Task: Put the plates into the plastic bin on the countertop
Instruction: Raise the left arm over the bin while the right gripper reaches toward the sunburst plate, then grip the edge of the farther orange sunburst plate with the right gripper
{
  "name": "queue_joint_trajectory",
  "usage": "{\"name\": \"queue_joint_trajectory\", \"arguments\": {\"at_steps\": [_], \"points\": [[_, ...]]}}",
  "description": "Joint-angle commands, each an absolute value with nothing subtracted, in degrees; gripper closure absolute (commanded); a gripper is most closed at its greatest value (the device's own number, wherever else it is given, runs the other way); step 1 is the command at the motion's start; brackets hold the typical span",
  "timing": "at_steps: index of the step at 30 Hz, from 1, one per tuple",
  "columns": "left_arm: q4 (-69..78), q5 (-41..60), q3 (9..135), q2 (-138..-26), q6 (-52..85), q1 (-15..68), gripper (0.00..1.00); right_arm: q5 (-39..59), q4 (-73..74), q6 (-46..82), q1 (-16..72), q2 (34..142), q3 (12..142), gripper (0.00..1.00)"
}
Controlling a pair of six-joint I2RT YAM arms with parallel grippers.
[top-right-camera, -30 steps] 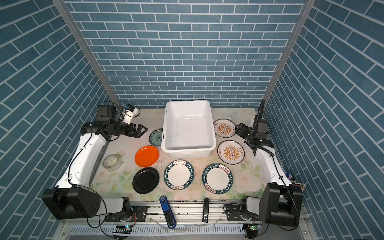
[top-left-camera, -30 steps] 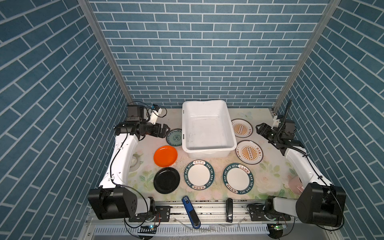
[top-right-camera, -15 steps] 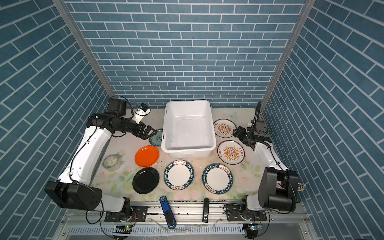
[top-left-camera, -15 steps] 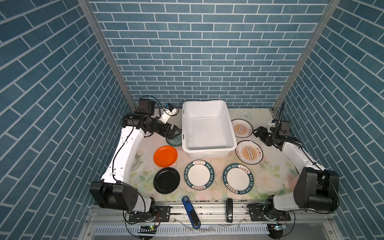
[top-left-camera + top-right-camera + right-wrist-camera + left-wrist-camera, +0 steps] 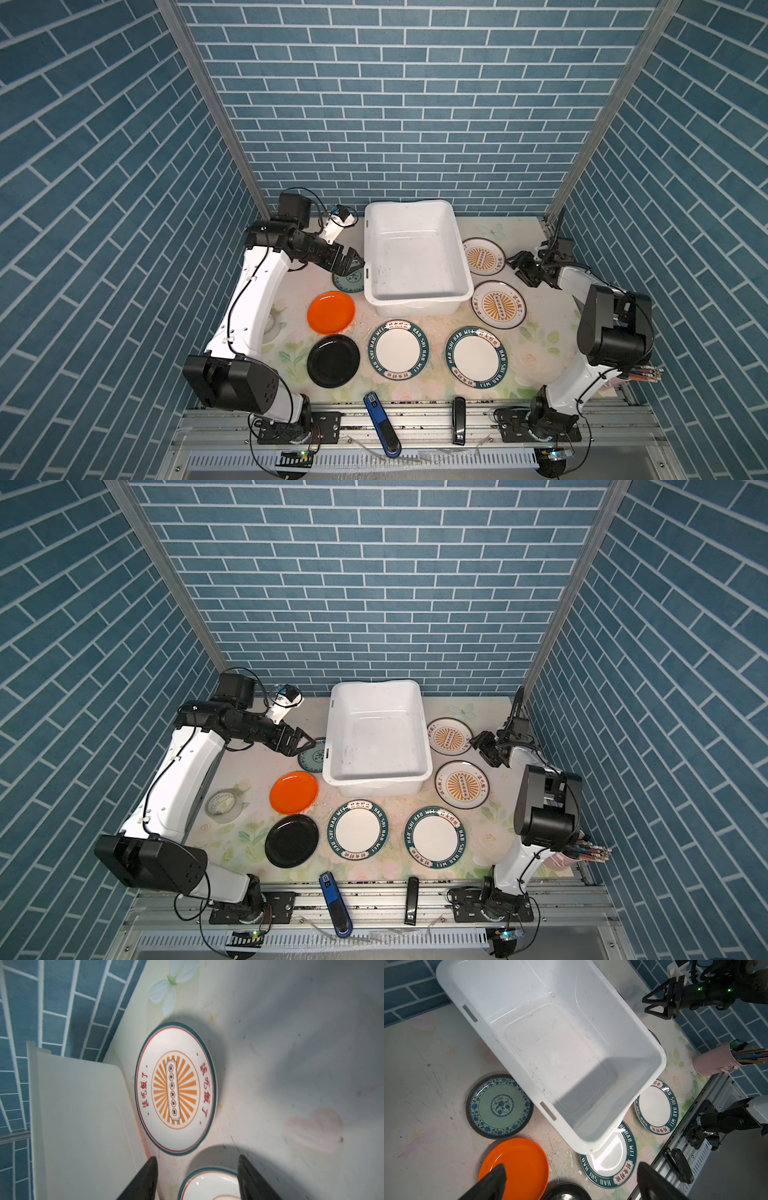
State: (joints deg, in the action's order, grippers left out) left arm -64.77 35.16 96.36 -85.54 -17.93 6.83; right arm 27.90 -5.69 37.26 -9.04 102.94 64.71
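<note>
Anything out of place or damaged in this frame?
Nothing broken or spilled. Only a blue tool lies slanted across the front rail, while the black tool nearby sits straight.

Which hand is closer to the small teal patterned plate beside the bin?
Left. The left hand hovers open above the teal patterned plate, on the left of the plastic bin. The right hand is across the bin, near the far sunburst plate.
</note>
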Motion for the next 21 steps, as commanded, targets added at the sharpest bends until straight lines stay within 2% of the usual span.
{"name": "queue_joint_trajectory", "arguments": {"at_steps": [1,10,21], "points": [[-64.30,37.42,96.60,-86.25,-16.56,6.99,0.00,29.92,-5.06,37.99,-9.75,106.32,67.94,0.39],[-64.01,40.08,99.20,-87.45,-13.95,7.03,0.01,32.78,-8.87,36.28,-10.52,114.57,76.32,0.46],[-64.07,44.47,98.14,-87.94,-12.94,7.35,0.01,34.95,-10.79,36.47,-10.46,120.56,80.51,0.47]]}}
